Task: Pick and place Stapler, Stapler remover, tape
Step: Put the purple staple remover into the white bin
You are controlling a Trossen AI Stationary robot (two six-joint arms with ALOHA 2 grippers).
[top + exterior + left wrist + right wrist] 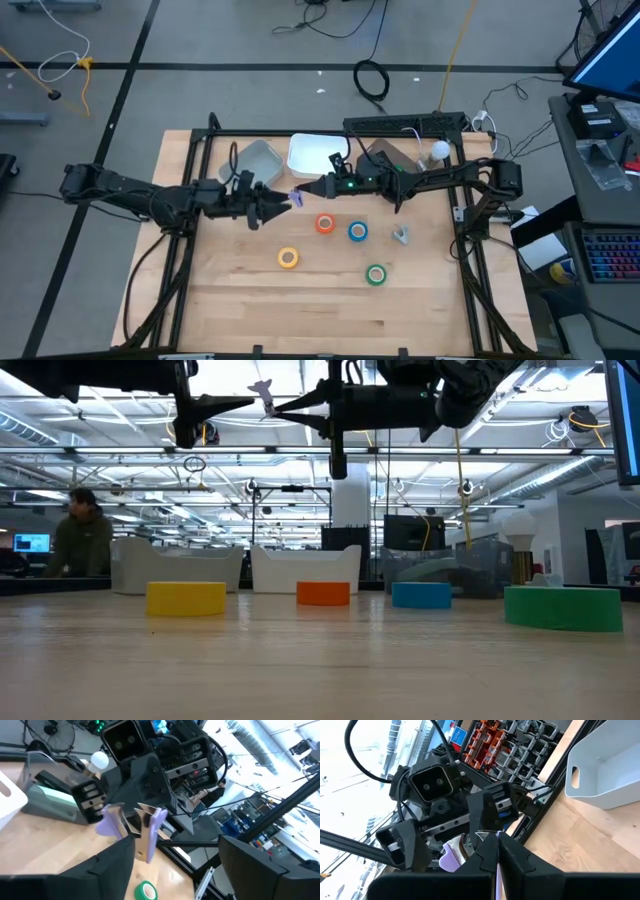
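Right pincer (308,191) shut on lilac-winged metal staple remover (134,825), left pincer (283,204) alongside.

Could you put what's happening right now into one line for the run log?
phase: handover in air | staple remover: between both end effectors | right end effector: shut on it | left end effector: open

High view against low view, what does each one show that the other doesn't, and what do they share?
Only the high view shows the cable coil on the floor and both arms' whole length. Only the low view shows a person in the room behind. Both show the yellow tape, orange tape, blue tape and green tape, plus the remover in the shut right gripper, with the open left gripper beside it.
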